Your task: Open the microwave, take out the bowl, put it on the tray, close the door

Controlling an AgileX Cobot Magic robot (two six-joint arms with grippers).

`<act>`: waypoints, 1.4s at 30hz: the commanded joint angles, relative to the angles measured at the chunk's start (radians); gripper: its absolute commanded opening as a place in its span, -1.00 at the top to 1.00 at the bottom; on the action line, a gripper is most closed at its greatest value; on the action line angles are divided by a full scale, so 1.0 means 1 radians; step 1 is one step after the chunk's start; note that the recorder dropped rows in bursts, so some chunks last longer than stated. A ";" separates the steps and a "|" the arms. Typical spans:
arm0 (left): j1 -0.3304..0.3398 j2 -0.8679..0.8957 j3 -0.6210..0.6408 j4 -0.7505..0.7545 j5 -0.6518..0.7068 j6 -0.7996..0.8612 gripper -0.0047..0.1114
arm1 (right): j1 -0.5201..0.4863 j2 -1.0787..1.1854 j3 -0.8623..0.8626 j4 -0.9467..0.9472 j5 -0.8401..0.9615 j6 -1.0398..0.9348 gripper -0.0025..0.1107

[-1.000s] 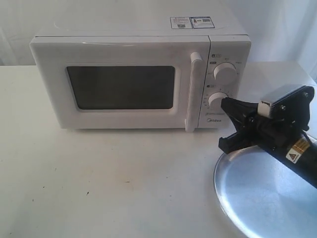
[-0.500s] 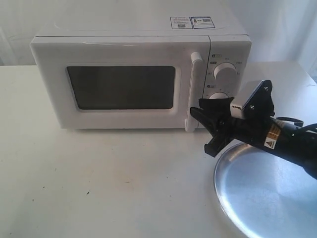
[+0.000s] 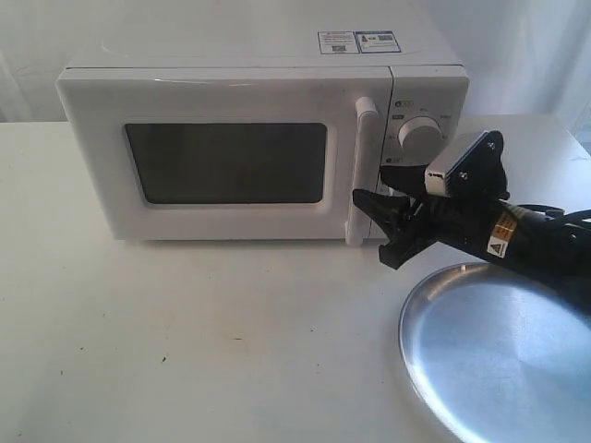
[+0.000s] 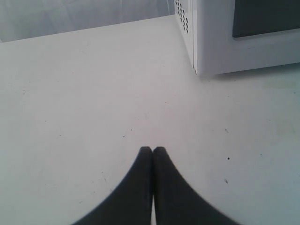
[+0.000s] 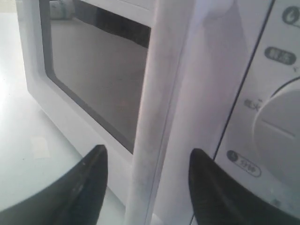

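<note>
Stickers (image 3: 358,41) atop microwave (image 3: 222,51) unreadable; right hand (image 3: 371,229) open around door handle (image 3: 362,157).

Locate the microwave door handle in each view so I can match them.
Exterior: handle upright, right of the dark window.
Left wrist: not in it; only a window corner shows.
Right wrist: handle central, inside the open right gripper.
Shared landmark: the dark window.

White table (image 3: 203,341), pale draped backdrop (image 3: 517,46)
</note>
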State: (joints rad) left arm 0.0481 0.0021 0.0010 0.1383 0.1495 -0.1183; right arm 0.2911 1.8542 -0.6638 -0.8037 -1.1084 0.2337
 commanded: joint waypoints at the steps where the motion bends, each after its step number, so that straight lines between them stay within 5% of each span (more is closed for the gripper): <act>1: -0.001 -0.002 -0.001 -0.003 -0.001 -0.007 0.92 | -0.003 0.037 -0.050 -0.041 -0.006 0.051 0.12; 10: -0.001 -0.002 -0.001 -0.003 -0.001 -0.007 0.92 | -0.003 0.129 -0.144 -0.107 -0.060 0.120 0.13; 20: -0.001 -0.002 -0.001 -0.003 -0.001 -0.007 0.92 | -0.003 0.145 -0.175 -0.168 -0.113 0.129 0.56; 24: -0.001 -0.002 -0.001 -0.003 -0.001 -0.007 0.92 | -0.003 0.145 -0.199 -0.278 -0.113 0.129 0.96; 36: -0.001 -0.002 -0.001 -0.003 -0.001 -0.007 0.92 | -0.001 0.120 -0.200 -0.532 -0.113 0.218 0.96; 42: -0.001 -0.002 -0.001 -0.003 -0.001 -0.007 0.92 | -0.001 -0.008 -0.058 -0.581 -0.113 0.212 0.96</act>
State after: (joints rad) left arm 0.0481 0.0021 0.0010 0.1383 0.1495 -0.1183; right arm 0.2806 1.9150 -0.7860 -1.3307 -1.2020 0.4682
